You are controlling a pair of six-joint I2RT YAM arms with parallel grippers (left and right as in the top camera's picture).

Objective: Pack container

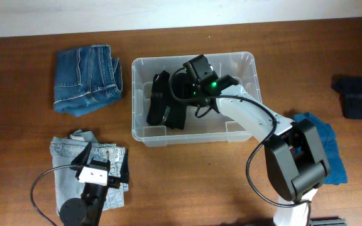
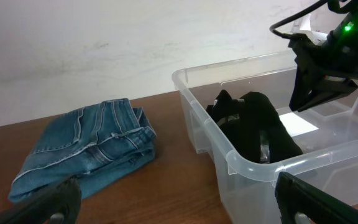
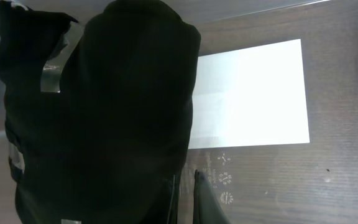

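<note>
Container (image 1: 187,137) sits open in the middle of the bench (image 1: 187,188), with a black folded garment (image 1: 165,100) in its left half. Thin clear plastic: judged light, stiff at the rim, walls likely to flex, smooth (slippery to pads). The best hold looks like the rim on a long side. Right gripper (image 3: 188,199) is pressed together inside it, beside the garment. Left gripper (image 1: 99,164) is spread wide over pale jeans (image 1: 74,157).

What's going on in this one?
The right hand is down inside the clear container, shut beside a black garment lying in it; whether it pinches the cloth isn't clear. The left hand hangs open over the light jeans near the table's front edge. Folded blue jeans, a blue garment and a dark one lie outside, not yet packed.
</note>
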